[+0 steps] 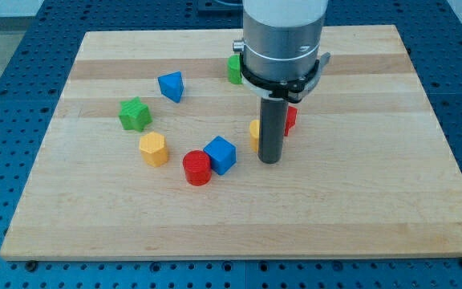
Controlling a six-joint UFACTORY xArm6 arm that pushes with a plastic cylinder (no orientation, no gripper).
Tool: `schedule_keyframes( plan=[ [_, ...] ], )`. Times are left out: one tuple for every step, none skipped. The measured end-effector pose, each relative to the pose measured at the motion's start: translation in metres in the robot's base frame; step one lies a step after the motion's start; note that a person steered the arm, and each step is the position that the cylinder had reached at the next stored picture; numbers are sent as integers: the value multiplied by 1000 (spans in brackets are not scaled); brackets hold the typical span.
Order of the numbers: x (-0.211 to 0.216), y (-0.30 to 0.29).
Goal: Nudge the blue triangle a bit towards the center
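The blue triangle (171, 86) lies on the wooden board at the upper left of the middle. My tip (271, 160) rests on the board near the centre, well to the right of and below the blue triangle, apart from it. The rod hides most of a yellow block (255, 132) and a red block (289, 120) just behind it.
A green star block (135, 114) and a yellow hexagon block (153, 148) sit at the left. A red cylinder (197, 168) touches a blue cube (220, 154) left of my tip. A green block (234, 70) shows beside the arm's body. The wooden board (359, 209) lies on a blue perforated table.
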State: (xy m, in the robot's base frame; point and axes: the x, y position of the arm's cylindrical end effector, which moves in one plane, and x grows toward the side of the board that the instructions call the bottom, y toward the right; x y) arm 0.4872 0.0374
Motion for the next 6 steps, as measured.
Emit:
schedule_keyframes(
  plan=[
    [0,20],
    [-10,73],
    [-52,115],
    [-105,119],
    [-155,119],
    [-209,114]
  ],
)
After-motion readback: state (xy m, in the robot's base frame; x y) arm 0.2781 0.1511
